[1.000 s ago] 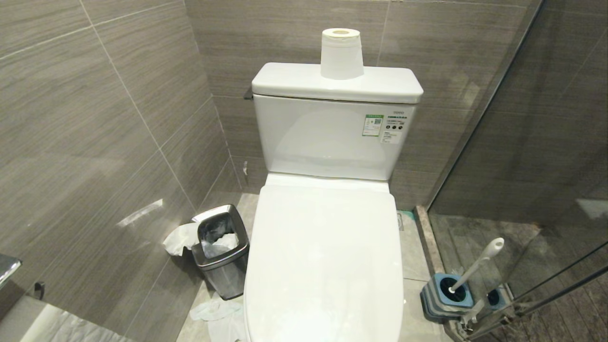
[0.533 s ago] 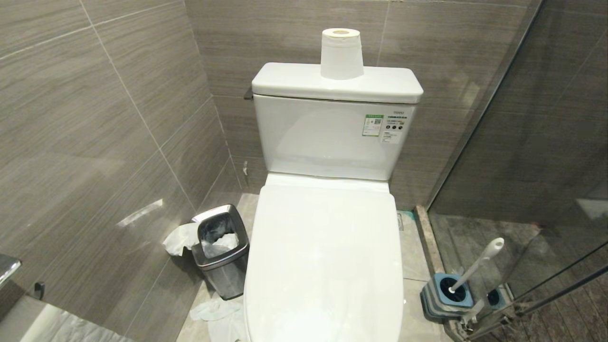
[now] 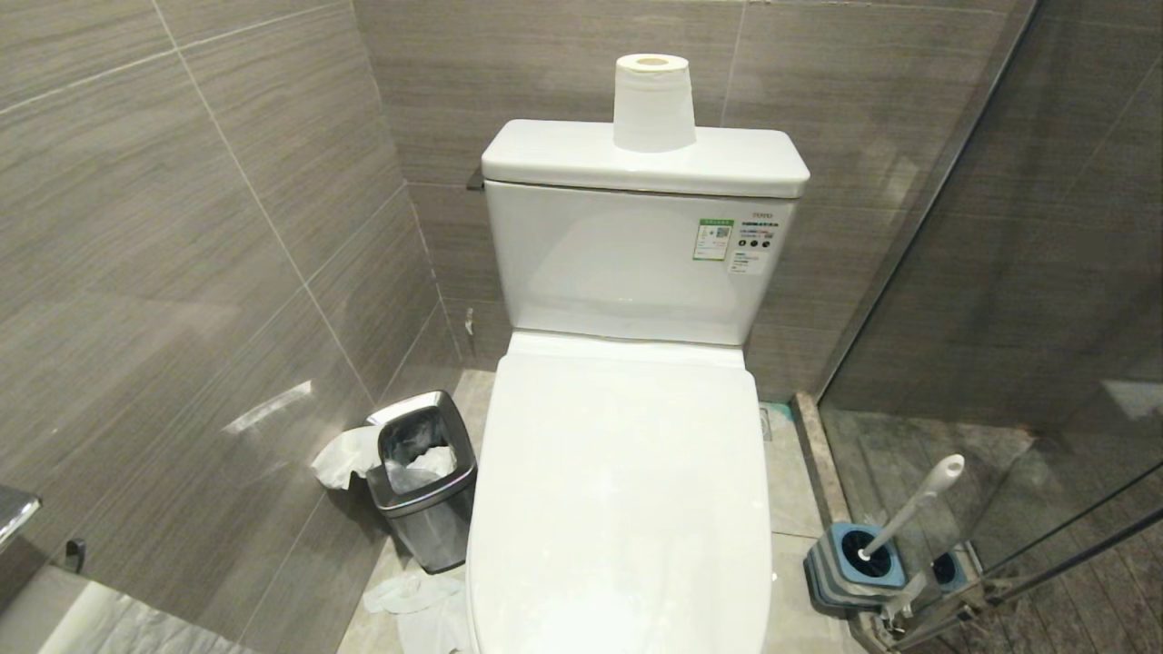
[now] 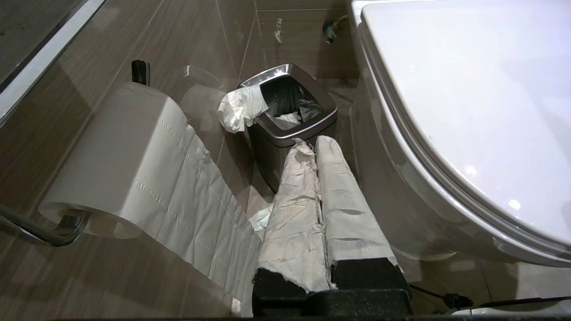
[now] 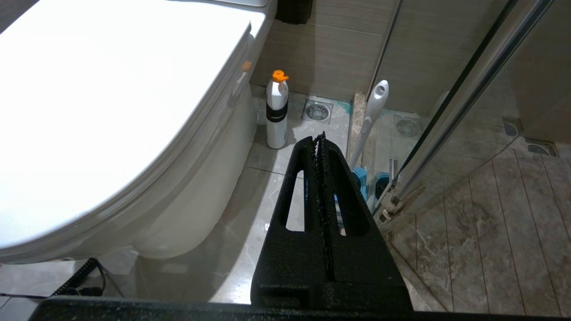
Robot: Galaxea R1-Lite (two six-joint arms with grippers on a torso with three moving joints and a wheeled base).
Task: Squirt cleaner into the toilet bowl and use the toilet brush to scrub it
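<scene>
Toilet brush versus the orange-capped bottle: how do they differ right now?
The toilet brush leans tilted in its blue holder by the glass door; the bottle stands upright on the floor beside the toilet. The brush is slim and long, the bottle stubby with a dark band. Both are white, untouched.

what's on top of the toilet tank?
One upright toilet paper roll stands on the tank lid, nothing else. Below, the toilet lid is shut, so the bowl's inside is hidden.
</scene>
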